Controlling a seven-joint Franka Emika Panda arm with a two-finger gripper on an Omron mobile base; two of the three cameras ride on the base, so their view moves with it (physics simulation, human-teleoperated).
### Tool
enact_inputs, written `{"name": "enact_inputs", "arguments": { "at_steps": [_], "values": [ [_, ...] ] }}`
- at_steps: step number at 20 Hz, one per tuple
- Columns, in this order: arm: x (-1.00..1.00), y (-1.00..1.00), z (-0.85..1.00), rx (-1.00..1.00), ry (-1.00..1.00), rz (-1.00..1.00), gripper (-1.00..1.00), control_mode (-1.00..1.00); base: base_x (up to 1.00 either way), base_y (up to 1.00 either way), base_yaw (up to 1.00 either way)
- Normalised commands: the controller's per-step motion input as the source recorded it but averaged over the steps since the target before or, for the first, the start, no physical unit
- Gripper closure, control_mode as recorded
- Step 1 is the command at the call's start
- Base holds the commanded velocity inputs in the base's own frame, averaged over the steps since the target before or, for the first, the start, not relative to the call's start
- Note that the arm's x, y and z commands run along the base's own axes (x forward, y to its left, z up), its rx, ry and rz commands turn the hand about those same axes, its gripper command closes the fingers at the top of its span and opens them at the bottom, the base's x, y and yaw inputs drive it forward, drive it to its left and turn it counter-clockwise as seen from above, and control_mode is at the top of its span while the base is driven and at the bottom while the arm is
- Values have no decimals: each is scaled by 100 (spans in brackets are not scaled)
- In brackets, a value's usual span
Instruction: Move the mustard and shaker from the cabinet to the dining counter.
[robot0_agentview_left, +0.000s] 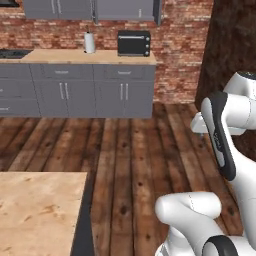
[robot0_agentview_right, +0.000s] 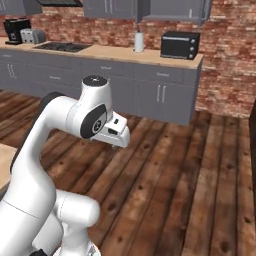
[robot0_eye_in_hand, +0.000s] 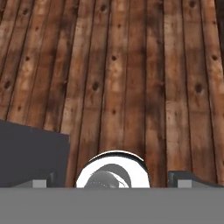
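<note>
Gripper (robot0_eye_in_hand: 112, 183) was spread, empty; I judged driving squarely up to the cabinet (robot0_agentview_right: 172, 9) best before reaching.

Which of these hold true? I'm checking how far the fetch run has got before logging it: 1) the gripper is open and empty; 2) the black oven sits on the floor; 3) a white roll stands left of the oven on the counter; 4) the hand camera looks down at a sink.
1) The gripper is open and empty: true, its fingertips stand far apart with nothing between them.
2) False: the black oven sits on the wood counter along the brick wall.
3) True: the white roll stands just left of the oven.
4) False: it looks down at the plank floor.
</note>
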Motion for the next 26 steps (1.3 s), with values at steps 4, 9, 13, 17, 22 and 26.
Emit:
{"name": "enact_inputs", "arguments": {
  "at_steps": [4, 9, 13, 17, 22, 26],
  "values": [
    [0, 0, 0, 0, 0, 0, -100, 100, 86, -15, 21],
    [0, 0, 0, 0, 0, 0, -100, 100, 93, -7, 12],
    [0, 0, 0, 0, 0, 0, -100, 100, 94, -2, 0],
    [0, 0, 0, 0, 0, 0, -100, 100, 94, -2, 1],
    [0, 0, 0, 0, 0, 0, -100, 100, 94, -1, 2],
    [0, 0, 0, 0, 0, 0, -100, 100, 94, 0, 4]
  ]
}}
